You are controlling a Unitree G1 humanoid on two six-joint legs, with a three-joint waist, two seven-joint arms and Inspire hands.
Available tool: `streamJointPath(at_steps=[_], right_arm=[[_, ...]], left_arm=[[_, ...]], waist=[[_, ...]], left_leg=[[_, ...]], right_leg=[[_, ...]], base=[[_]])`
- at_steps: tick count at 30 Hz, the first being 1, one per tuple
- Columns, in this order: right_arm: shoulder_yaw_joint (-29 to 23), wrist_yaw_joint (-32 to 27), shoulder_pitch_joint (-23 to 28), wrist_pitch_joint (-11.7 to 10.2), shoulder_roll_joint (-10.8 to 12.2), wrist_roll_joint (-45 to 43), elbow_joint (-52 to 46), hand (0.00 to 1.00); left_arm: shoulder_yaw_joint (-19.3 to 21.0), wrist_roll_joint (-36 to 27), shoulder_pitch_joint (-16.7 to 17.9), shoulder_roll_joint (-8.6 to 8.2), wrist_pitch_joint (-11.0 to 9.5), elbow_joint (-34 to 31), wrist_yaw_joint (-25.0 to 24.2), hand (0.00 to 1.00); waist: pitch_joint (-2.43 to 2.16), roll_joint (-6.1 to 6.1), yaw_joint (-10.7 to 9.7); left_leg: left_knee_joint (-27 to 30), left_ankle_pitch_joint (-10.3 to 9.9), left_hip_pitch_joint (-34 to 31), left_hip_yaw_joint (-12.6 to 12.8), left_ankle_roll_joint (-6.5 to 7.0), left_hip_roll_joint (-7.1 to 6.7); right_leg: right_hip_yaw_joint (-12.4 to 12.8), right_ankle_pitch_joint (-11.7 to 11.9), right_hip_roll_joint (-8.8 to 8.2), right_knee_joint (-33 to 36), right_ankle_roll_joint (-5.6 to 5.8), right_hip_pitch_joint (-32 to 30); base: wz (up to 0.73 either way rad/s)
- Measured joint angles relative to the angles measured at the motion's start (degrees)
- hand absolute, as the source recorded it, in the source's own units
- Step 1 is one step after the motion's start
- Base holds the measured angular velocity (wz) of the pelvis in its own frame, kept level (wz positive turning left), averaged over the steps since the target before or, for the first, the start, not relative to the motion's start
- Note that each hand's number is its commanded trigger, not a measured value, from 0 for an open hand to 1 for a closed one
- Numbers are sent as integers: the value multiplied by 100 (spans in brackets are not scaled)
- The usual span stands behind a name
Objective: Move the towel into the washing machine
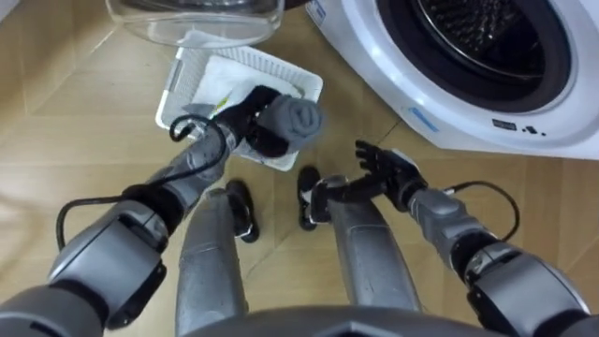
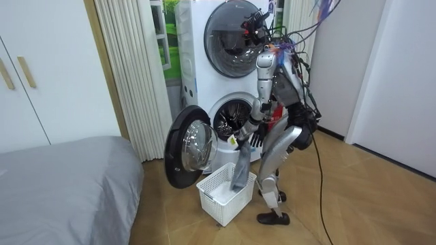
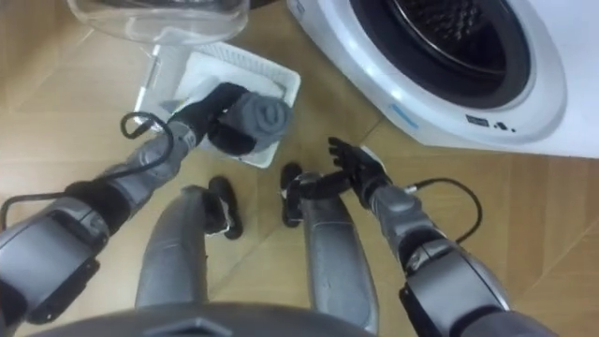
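Observation:
A grey towel [image 1: 298,120] hangs bunched from my left hand [image 1: 251,114], whose dark fingers are curled round it, just above a white laundry basket [image 1: 182,82] on the floor. In the room view the towel [image 2: 240,170] dangles down into the basket [image 2: 221,197]. The washing machine's round drum opening [image 1: 487,37] lies up and to the right of the towel, with its door [image 2: 187,146] swung wide. My right hand [image 1: 386,170] hovers open lower down, between the towel and the machine's front, holding nothing. No cloth lies in the basket.
I stand bent forward on the wooden floor, close to the lower of two stacked white machines [image 2: 228,75]. The open glass door [image 1: 197,19] reaches out over the basket's far side. A grey bed [image 2: 61,184] and a curtain [image 2: 129,75] stand at the room view's left.

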Motion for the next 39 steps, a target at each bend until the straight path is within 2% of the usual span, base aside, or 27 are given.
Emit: streamJointPath(at_steps=[2, 3, 4, 6, 8, 10, 12, 16, 17, 18, 19, 21, 24, 32, 39], right_arm=[[7, 6, -5, 3, 25, 5, -193, 0], [26, 6, 14, 5, 39, 13, -237, 0], [36, 3, 14, 7, 55, 17, -238, 0], [59, -58, 51, 12, 143, 78, -239, 0], [59, -111, 97, 58, 146, 91, -239, 0], [33, -118, 184, 70, 137, 50, -249, 0], [-38, -112, 266, 129, 176, -5, -253, 0], [-214, -120, 264, 224, 238, -34, -252, 0], [-236, -134, 265, 241, 258, -50, -259, 4], [-249, -167, 273, 267, 261, -87, -278, 63], [-250, -184, 301, 270, 268, -96, -288, 100], [-278, -222, 333, 265, 276, -114, -360, 100], [-291, -299, 384, 273, 286, -137, -386, 100], [-418, -564, 481, 247, 296, -213, -501, 100], [-529, -684, 432, 238, 296, -439, -519, 100]], left_arm=[[-3, -852, 127, -73, 4, -344, -486, 100], [-38, -1226, 132, -199, 7, -374, -716, 100], [-74, -1419, 139, -257, 16, -390, -798, 100], [-217, -2041, 258, -381, 105, -573, -1084, 100], [-218, -2442, 365, -385, 206, -591, -1258, 100], [-213, -2782, 472, -424, 265, -609, -1456, 100], [-214, -3091, 606, -429, 414, -803, -1662, 100], [-203, -3424, 618, -429, 630, -980, -1707, 100], [-203, -3585, 619, -430, 677, -1023, -1720, 100], [-202, -3788, 632, -432, 703, -1035, -1774, 100], [-202, -3893, 642, -433, 725, -1044, -1804, 100], [-187, -4178, 758, -434, 803, -1205, -1818, 100], [-155, -4340, 830, -459, 882, -1256, -1820, 100], [26, -5062, 840, -597, 962, -1360, -1816, 100], [202, -5232, 843, -654, 1010, -1360, -1799, 100]], waist=[[-3, -6, 1], [-5, -8, 4], [-8, -13, 3], [-46, -60, 3], [-89, -95, -34], [-102, -98, -34], [-122, -104, -20], [-164, -110, 8], [-176, -113, 10], [-199, -122, 15], [-208, -128, 16], [-250, -144, 24], [-262, -151, 18], [-265, -143, -41], [-278, -80, 5]], left_leg=[[-12, 14, -9, -7, 6, -10], [-31, 34, 2, -15, 11, -17], [-45, 39, 16, -15, 11, -16], [-97, 47, 94, -17, 7, 1], [-147, 62, 139, -46, -17, 10], [-158, 67, 153, -97, -26, 22], [-146, 68, 148, -133, -26, 19], [-134, 71, 143, -159, -24, 0], [-136, 80, 156, -167, -21, -8], [-136, 82, 173, -167, -21, -8], [-138, 85, 185, -168, -21, -10], [-146, 91, 218, -167, -22, -11], [-166, 96, 311, -166, -25, -10], [-149, 103, 357, -192, -35, -1], [-170, 111, 358, -212, -48, -1]], right_leg=[[-27, -2, -19, -6, 3, 2], [-46, -3, -29, -25, 4, 27], [-55, -2, -29, -41, 5, 45], [-65, 13, -2, -127, 8, 147], [-81, 46, 29, -220, 4, 212], [-133, 61, 50, -297, 0, 279], [-175, 60, 47, -312, 1, 307], [-197, 60, 32, -294, 1, 313], [-206, 60, 23, -288, 1, 330], [-207, 60, 21, -283, 1, 341], [-210, 61, 18, -281, 1, 352], [-210, 63, 16, -276, -2, 379], [-212, 64, 15, -286, -2, 474], [-237, 74, 22, -283, -19, 536], [-263, 75, 24, -308, -23, 544]], base=[[9], [9], [7], [0], [-2], [3], [7], [4], [4], [4], [0], [0], [0], [1], [1]])
